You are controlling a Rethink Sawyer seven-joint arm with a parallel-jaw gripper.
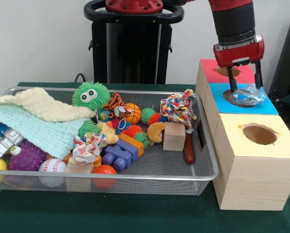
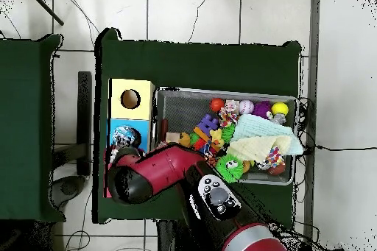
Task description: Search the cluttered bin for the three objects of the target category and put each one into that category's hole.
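Gripper (image 1: 244,80) fingers straddle a clear crumpled plastic object (image 1: 248,95) at the blue box's hole (image 1: 231,95); it looks wider than the hole, so it may snag.

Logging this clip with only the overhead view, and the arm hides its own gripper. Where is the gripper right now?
Observer: The gripper hangs directly over the hole of the blue box.
Operator: I see something shiny on that box. What is it?
Observer: A clear crumpled plastic object, lying across the hole and not dropped through.
Operator: Is there a third box under the arm?
Observer: Yes, a red-topped box behind the blue one, with its own hole.
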